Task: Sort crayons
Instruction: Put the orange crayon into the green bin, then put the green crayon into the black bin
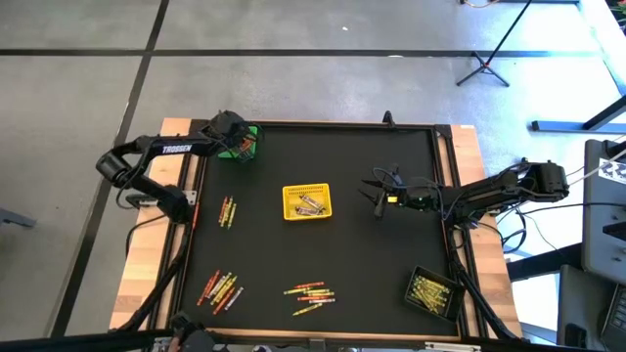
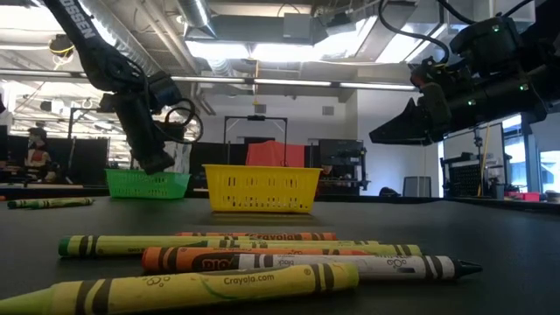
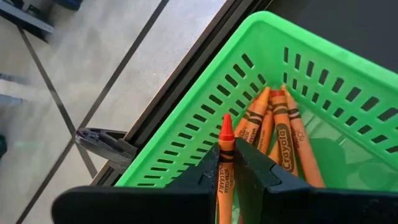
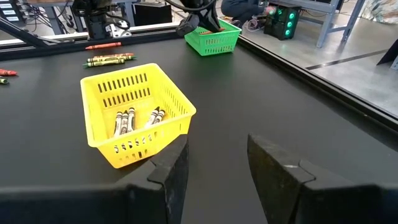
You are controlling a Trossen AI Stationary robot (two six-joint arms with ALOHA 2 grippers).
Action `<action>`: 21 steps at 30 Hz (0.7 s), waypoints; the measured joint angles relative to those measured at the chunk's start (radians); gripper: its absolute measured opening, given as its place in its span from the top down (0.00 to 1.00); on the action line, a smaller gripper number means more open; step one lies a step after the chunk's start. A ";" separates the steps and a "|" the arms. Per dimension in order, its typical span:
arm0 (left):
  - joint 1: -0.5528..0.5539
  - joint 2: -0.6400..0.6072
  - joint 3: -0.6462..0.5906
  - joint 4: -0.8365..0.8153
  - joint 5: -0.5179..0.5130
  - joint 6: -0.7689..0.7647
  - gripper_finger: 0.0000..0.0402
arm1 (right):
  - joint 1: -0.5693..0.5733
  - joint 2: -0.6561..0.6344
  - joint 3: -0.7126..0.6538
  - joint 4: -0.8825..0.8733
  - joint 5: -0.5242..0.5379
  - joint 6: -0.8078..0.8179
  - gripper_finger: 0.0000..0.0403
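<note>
I am hovering the right gripper (image 1: 380,198), jaws parted and empty, right of the yellow basket (image 1: 306,201). The left gripper (image 3: 235,180) is pinching an orange crayon (image 3: 224,163) over the green basket (image 3: 205,127) at the far left; loose crayons (image 1: 311,293) are lying near.

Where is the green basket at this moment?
The green basket stands at the table's far left corner in the high view, directly under the left gripper, which holds an orange crayon over it.
</note>
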 joint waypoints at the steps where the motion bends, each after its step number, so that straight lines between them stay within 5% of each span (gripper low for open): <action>1: 0.000 0.000 0.000 0.000 0.000 0.000 0.95 | 0.000 0.000 0.000 0.000 0.000 0.000 0.60; 12: -0.016 -0.025 0.000 -0.008 -0.023 -0.001 0.76 | 0.000 0.000 0.000 0.001 0.000 0.002 0.60; 21: -0.111 -0.240 0.000 -0.031 -0.058 -0.051 0.74 | 0.000 0.000 0.000 0.002 0.000 0.004 0.60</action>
